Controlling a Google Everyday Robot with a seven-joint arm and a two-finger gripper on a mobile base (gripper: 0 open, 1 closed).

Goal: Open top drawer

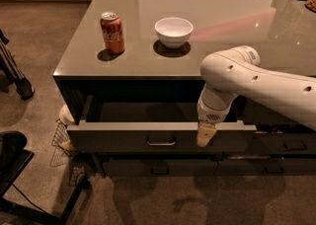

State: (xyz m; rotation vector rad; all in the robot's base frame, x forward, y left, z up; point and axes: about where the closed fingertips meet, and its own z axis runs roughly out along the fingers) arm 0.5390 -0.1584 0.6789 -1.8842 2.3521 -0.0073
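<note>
The top drawer [123,140] stands pulled out from under the counter, its dark front facing me with a small metal bar handle [161,143] at its middle. Its inside shows as a dim hollow behind the front. My gripper [206,135] hangs from the white arm at the drawer's front edge, to the right of the handle and apart from it.
On the grey counter [207,17] stand a red soda can [113,32] and a white bowl [173,31]. Lower dark drawers [158,168] sit shut under the open one. A wire basket [64,142] and a dark chair base [19,179] are at the left on the carpet.
</note>
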